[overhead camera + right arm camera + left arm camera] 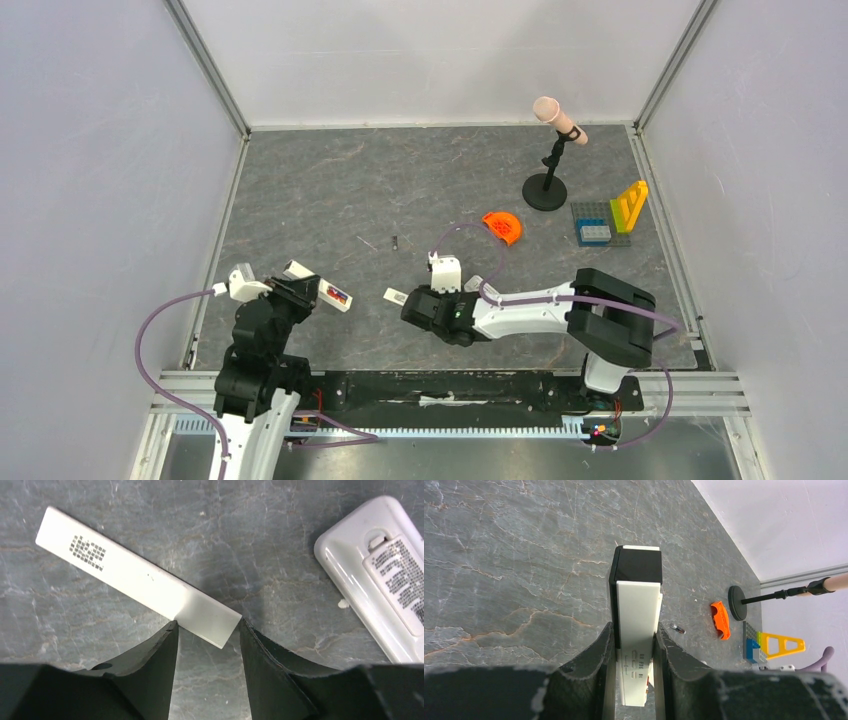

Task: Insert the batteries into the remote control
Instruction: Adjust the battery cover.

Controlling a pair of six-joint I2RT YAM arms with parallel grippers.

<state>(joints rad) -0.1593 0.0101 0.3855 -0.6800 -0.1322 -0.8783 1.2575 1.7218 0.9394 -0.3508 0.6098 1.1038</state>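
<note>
**Loading under way: cover off, one battery out on the desk**

We are looking at a grey desk (330,180) where the job appears to be sitting somewhere in its middle. At the lower left of the top view, the left gripper (292,288) is clamping the remote control (636,615) across its width. The bar is sticking out past the fingertips, with its dark end pointing away in the wrist view. From above, purple and red marks are showing on its face. We are reading them as batteries seated in the recess, though they are too small to be sure.

Near the bottom centre, the right gripper (207,625) is pressing its fingers against both sides of one end of a flat white strip (135,580) lying on the desk. We are taking this strip for the battery cover. A rounded white device (380,575) is lying near it, at the upper right of that wrist view, and nothing is touching it.

Smallest of all, a loose battery (395,241) is lying alone mid-desk, well apart from both grippers. We are judging that this battery is waiting to go in and that the cover is not yet fitted.
</note>
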